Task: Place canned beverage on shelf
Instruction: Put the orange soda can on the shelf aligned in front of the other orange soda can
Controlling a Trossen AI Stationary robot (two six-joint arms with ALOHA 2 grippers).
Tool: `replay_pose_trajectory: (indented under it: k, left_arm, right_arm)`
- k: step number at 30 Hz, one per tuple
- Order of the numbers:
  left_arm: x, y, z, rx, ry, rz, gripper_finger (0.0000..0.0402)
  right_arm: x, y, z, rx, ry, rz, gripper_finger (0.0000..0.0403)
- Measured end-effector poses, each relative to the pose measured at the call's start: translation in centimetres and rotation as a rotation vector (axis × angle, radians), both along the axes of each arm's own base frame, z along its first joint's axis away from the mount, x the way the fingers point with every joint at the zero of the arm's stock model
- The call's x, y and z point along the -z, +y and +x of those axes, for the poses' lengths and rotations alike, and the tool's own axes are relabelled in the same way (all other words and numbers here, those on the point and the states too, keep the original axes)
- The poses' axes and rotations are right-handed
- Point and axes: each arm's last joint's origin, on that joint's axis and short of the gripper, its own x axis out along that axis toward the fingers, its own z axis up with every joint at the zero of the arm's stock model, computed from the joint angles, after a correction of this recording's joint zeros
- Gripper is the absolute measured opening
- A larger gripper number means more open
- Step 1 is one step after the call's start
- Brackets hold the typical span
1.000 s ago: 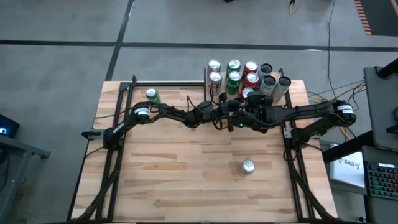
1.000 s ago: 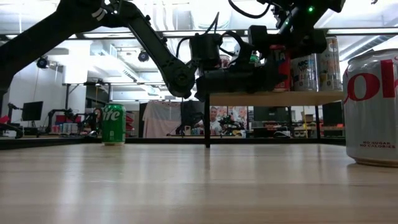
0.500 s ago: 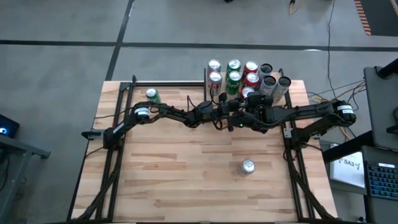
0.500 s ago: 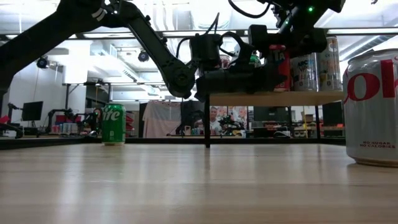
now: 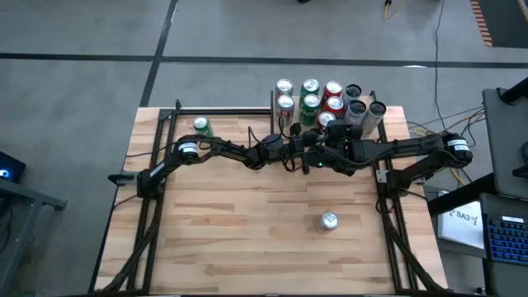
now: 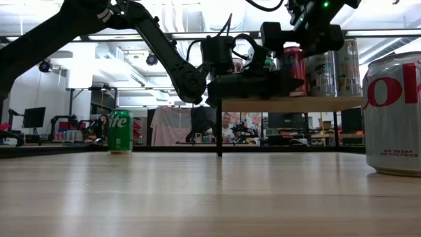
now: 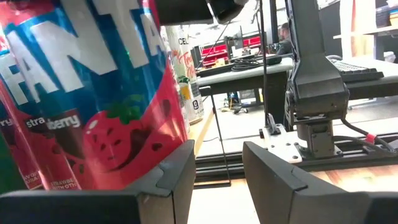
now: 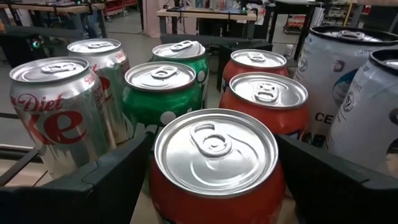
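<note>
The red can (image 8: pixel 217 167) stands upright on the shelf (image 6: pixel 289 104), in the front row, with its shiny silver top and pull tab facing up. It looks like it sits flat on the wood, but its bottom is hidden. Other cans stand close behind and beside it. The shelf is a small light wood board on thin black legs, at the far side of the table

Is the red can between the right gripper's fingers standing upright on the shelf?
Upright: the red can shows its round lid facing straight up between the right gripper's spread fingers, level with the other cans on the shelf.
</note>
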Motion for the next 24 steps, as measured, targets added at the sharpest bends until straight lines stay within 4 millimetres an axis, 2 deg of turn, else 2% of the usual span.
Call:
replay_pose_trajectory:
  k: [24]
  left_arm:
    - [0.10, 0.16, -0.03, 0.001, 0.006, 0.008, 0.0121]
  right_arm:
    - [-0.50, 0.21, -0.21, 0.004, -0.009, -0.022, 0.0334]
